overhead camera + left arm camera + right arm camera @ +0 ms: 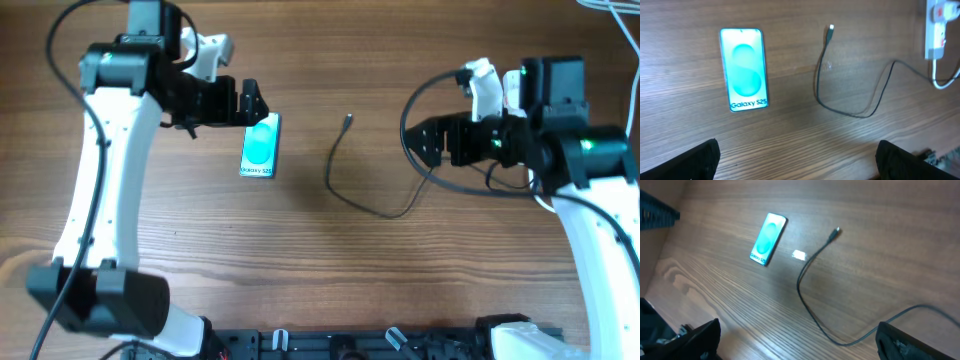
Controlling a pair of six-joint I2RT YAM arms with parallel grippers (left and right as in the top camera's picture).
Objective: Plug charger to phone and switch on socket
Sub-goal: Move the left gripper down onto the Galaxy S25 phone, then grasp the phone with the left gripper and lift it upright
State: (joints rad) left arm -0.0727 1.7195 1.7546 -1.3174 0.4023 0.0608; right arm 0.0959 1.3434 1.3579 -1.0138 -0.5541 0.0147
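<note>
The phone (261, 147) lies flat on the wooden table, teal screen lit, "Galaxy S25" text at its near end; it also shows in the left wrist view (744, 69) and the right wrist view (768, 239). The charger, a thin black cable (345, 195), curves across the table's middle with its small plug (347, 120) (831, 29) (836, 231) free, right of the phone. The socket (936, 27), white with a red mark, shows at the left wrist view's top right; in the overhead view my right arm hides it. My left gripper (254, 103) hovers open just behind the phone (797, 160). My right gripper (422, 143) is open and empty, right of the cable (800, 340).
A thick white lead (942, 82) runs from the socket. More white cable (612, 12) lies at the overhead view's top right corner. A dark rail with clips (380, 343) runs along the front edge.
</note>
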